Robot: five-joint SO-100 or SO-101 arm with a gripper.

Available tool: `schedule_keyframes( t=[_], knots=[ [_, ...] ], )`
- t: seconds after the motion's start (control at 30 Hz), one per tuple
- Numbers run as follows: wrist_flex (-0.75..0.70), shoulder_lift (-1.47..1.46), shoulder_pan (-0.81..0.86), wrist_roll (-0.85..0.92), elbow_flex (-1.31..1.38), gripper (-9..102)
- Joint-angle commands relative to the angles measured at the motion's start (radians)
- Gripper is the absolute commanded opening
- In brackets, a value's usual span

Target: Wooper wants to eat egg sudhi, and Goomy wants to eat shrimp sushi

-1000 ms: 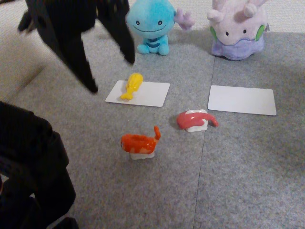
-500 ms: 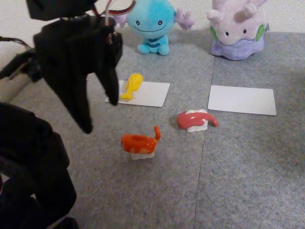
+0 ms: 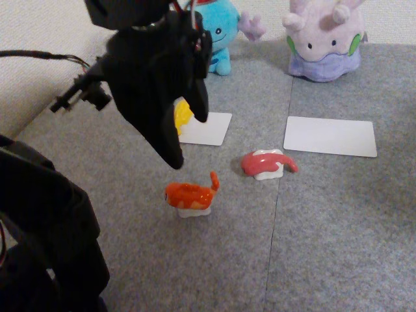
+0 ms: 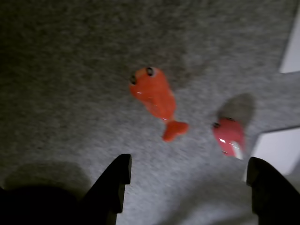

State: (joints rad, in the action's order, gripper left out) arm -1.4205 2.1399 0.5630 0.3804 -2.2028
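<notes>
Wooper [image 3: 226,29], the sky-blue plush, sits at the back, partly hidden by my arm. Goomy [image 3: 323,39], the lavender plush, sits at the back right. The yellow egg sushi [image 3: 183,116] lies on the left white card [image 3: 209,129] and peeks out between my fingers. On the grey mat stands the orange shrimp sushi [image 3: 190,195], seen from above in the wrist view [image 4: 154,93]. My black gripper [image 3: 187,138] hangs open above the mat, just behind the shrimp sushi. In the wrist view the gripper [image 4: 187,164] holds nothing.
A pink-red sushi [image 3: 266,164] [image 4: 228,136] lies right of the shrimp sushi. A second white card [image 3: 330,136] lies bare in front of Goomy. Grey mat [image 3: 338,227] spreads to the front and right. The arm's dark base [image 3: 45,240] fills the lower left.
My open gripper has swung right and downward from the upper left and now hangs near the shrimp sushi. The toys have not moved.
</notes>
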Motion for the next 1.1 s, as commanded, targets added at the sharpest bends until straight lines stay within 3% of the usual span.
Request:
schedule_keyframes(
  t=[0.0,0.23,0.73,1.07],
  knots=[
    [0.011,-0.055,-0.006,0.009,-0.002,29],
    [0.121,-0.238,-0.009,-0.009,-0.002,29],
    [0.192,-0.426,-0.003,-0.009,-0.002,29],
    [0.268,-0.548,-0.005,-0.012,-0.002,20]
  ],
)
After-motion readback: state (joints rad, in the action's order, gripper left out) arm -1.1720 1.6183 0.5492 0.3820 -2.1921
